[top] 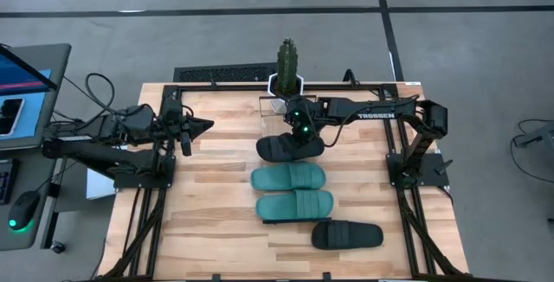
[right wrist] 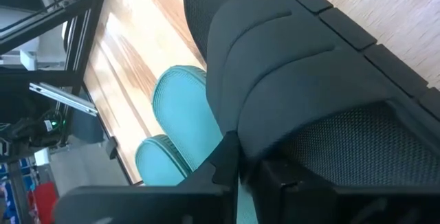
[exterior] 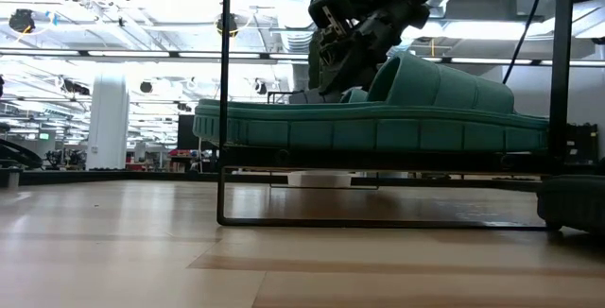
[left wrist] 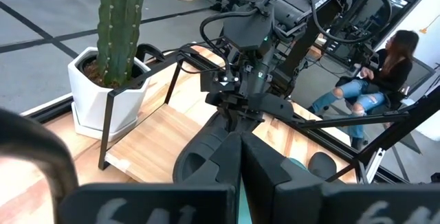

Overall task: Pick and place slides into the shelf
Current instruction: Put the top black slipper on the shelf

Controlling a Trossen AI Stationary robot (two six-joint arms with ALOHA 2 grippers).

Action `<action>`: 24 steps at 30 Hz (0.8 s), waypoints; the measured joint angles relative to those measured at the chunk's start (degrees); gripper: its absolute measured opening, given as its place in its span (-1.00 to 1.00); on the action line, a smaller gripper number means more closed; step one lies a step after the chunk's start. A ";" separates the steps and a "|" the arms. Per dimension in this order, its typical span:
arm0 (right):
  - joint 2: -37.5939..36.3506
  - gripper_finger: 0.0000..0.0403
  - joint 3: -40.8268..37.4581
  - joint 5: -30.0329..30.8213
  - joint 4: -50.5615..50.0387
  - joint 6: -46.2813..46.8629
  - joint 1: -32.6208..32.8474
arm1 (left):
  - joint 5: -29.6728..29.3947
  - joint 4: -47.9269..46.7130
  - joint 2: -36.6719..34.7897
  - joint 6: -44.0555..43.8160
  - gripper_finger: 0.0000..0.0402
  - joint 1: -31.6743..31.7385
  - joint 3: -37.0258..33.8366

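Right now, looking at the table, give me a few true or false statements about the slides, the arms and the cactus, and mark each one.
1. The right gripper is at a black slide. True.
2. Both teal slides lie side by side mid-table. True.
3. The left gripper holds a teal slide. False: it is shut on nothing, off to the table's left.
4. The second black slide sits by the cactus. False: it lies at the near edge, beyond the teal pair.
5. The cactus stands in a white pot. True.
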 joint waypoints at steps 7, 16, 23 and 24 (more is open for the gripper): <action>0.00 -0.76 0.00 -0.13 -0.15 -0.04 0.02 | 0.00 0.00 -0.01 -0.37 -1.00 0.00 0.00; 0.00 -0.75 0.00 0.10 -0.11 -0.76 -0.02 | 0.00 0.00 -0.01 -0.48 -1.00 0.00 0.00; 0.00 -0.74 0.00 0.39 -0.09 -1.36 -0.11 | 0.00 0.02 -0.01 -0.48 -1.00 0.00 0.00; 0.00 -0.74 -0.01 0.39 -0.09 -1.39 -0.11 | 0.00 0.00 -0.01 -0.48 -1.00 0.00 0.00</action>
